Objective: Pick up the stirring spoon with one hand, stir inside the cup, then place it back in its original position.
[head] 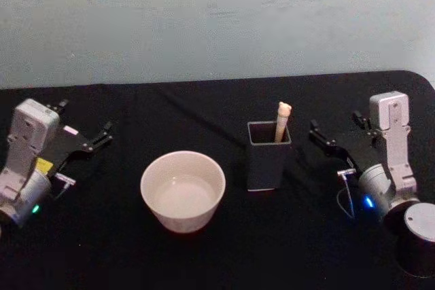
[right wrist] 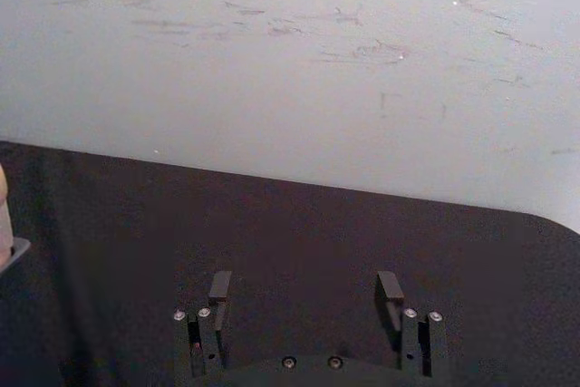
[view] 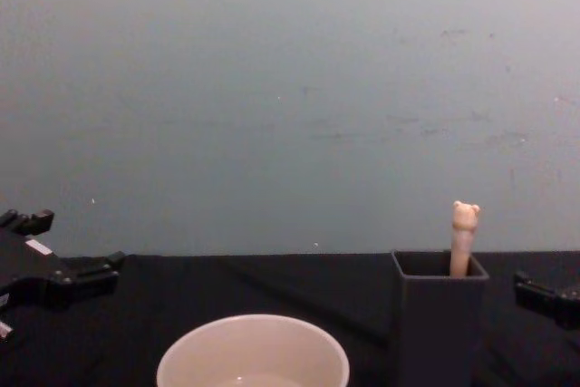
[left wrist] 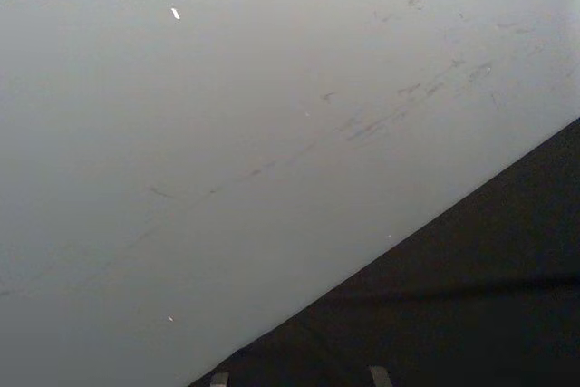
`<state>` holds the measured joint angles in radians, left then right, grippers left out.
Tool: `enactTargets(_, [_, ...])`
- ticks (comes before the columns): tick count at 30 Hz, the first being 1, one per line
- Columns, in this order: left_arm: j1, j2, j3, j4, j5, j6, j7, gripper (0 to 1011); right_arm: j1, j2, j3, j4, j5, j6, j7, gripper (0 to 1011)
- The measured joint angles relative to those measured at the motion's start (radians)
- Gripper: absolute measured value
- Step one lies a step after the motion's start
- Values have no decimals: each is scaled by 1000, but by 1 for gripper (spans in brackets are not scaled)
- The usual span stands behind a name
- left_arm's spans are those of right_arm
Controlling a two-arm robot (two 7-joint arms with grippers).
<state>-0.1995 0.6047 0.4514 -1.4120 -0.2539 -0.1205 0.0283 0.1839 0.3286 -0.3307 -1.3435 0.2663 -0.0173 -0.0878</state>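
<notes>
stirring spoon [head: 283, 121] standing in holder [head: 268, 161] | right pincer [head: 334, 134] gaping, nearest | left pincer [head: 85, 127] gaping, idling | risk: slanted pull tipping holder toward cup [head: 183, 190]

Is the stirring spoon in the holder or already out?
In: the stirring spoon stands in the dark holder, bear-head handle above the rim, leaning slightly.

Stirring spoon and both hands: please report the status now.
Left hand open, idle left of cup. Right hand open, beside holder, touching nothing. Stirring spoon upright in holder, untouched. Nothing blocks the path.
</notes>
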Motion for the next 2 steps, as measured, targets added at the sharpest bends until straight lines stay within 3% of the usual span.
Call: enactTargets(2, [0, 0, 0, 0, 0, 0, 0, 1001, 0, 0, 0, 0, 0, 0, 0, 1002])
